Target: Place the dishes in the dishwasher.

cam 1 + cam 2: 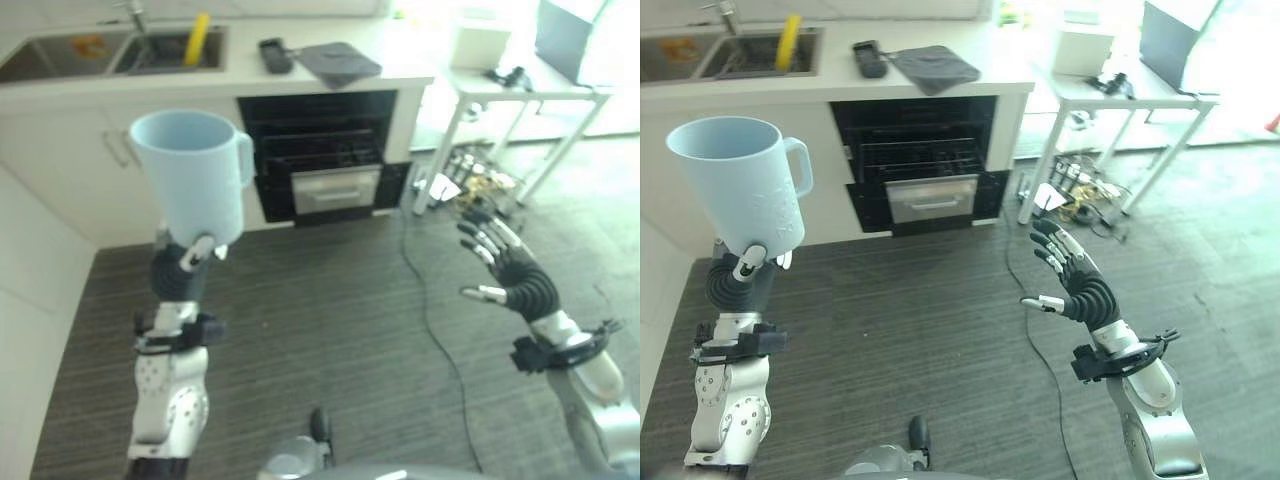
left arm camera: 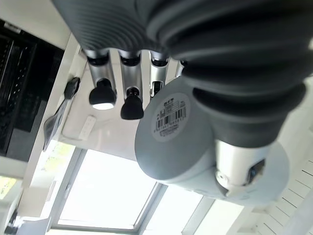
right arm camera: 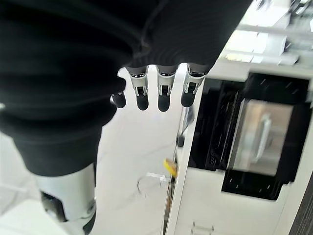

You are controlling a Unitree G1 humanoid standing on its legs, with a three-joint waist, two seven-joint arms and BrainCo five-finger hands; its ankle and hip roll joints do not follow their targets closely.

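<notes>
Pale blue mug (image 1: 194,170), tall, side handle pointing right, open mouth up, riding upright at near left. Left hand (image 1: 183,262) gripping its base, fingers curling round. Right hand (image 1: 1072,277) hovering near right, fingers spreading, holding nothing. Open dishwasher (image 1: 318,150) gaping far centre under counter (image 1: 250,75).

My left hand (image 1: 190,262) sits mostly behind the base of the pale blue jug (image 1: 192,172), so I see little of my fingers there. The dishwasher (image 1: 318,152) interior is too dark to make out beyond faint racks. The sink (image 1: 110,52) above it is cut off by the frame's edge.
</notes>
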